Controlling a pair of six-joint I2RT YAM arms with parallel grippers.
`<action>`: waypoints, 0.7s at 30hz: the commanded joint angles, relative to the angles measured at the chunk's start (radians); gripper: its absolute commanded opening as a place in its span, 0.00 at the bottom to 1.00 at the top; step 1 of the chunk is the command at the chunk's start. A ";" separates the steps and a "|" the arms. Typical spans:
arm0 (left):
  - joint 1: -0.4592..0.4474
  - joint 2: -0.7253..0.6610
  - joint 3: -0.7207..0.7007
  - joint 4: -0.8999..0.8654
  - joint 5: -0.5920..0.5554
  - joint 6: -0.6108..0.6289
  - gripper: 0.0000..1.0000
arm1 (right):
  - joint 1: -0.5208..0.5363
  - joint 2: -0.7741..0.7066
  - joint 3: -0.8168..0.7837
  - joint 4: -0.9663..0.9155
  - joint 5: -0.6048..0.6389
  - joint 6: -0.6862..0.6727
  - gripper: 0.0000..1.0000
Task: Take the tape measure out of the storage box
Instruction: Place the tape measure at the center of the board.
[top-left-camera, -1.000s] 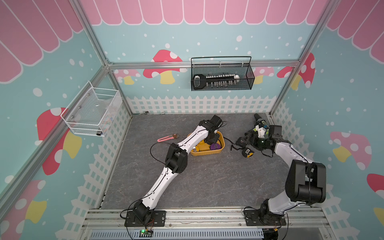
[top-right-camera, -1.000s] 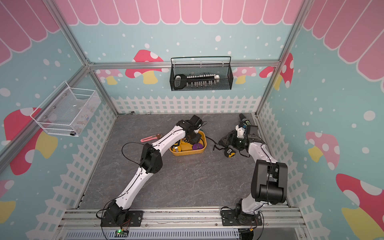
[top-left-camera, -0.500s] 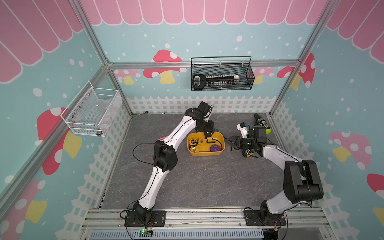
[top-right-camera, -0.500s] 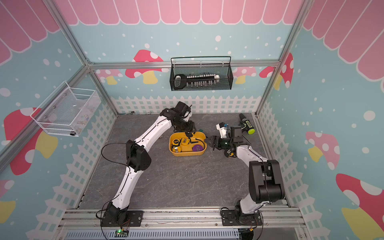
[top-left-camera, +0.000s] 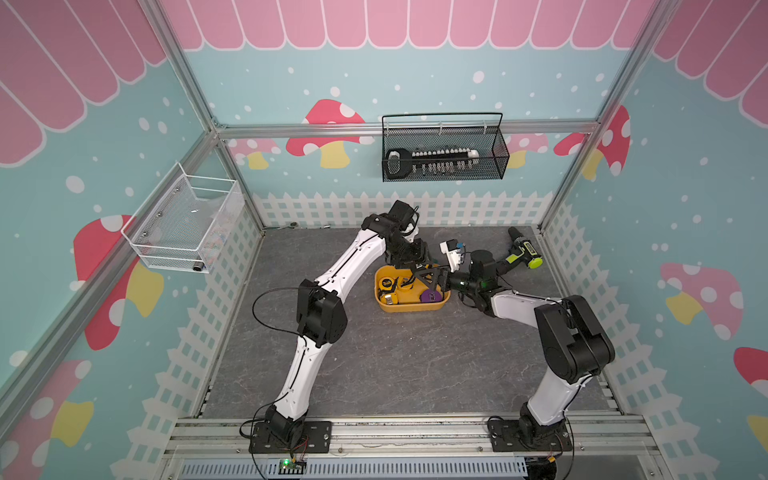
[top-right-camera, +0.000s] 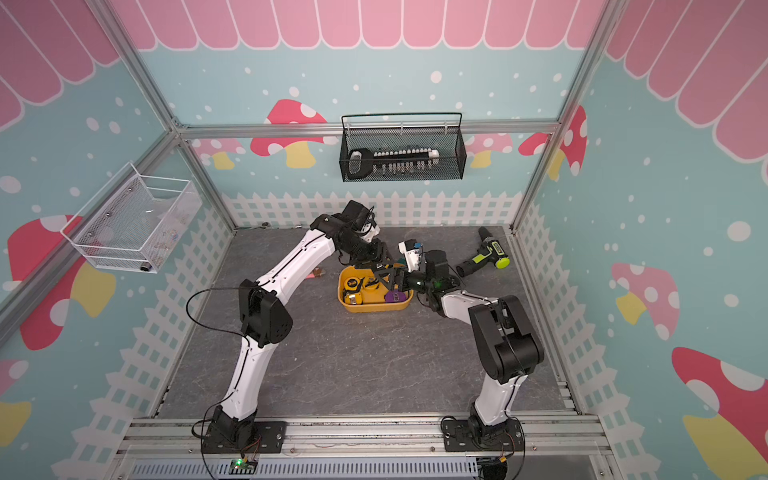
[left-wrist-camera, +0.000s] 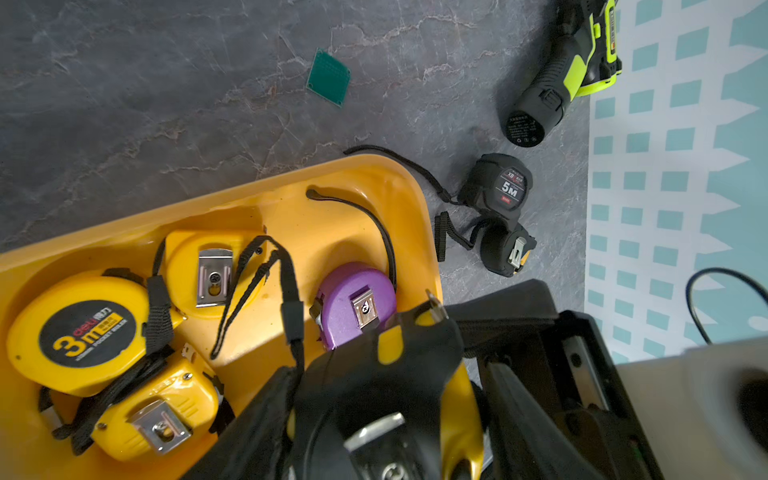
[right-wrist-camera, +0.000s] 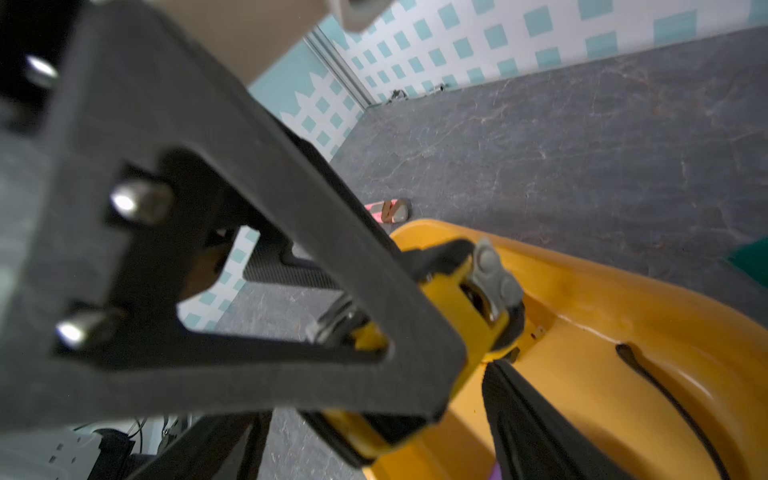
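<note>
Grey floor — storage box cropped; tape measure blurred in left gripper.

surface: grey marbled floor | frame centre: yellow-orange storage box, flat | right of centre, near back fence: black-and-lime cordless drill, on its side | between box and drill: black 5M tape measure, second black tape measure just beside it | small green board, flat | just left of box: pink-handled tool
</note>
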 joint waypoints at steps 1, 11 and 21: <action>0.001 -0.057 -0.018 0.026 0.036 -0.019 0.40 | 0.016 0.042 0.020 0.140 0.075 0.093 0.83; -0.004 -0.084 -0.050 0.036 0.042 -0.003 0.49 | 0.032 0.118 -0.006 0.337 0.167 0.254 0.37; -0.015 -0.173 -0.112 0.034 -0.284 0.167 0.99 | -0.111 -0.082 -0.174 0.249 0.134 0.316 0.25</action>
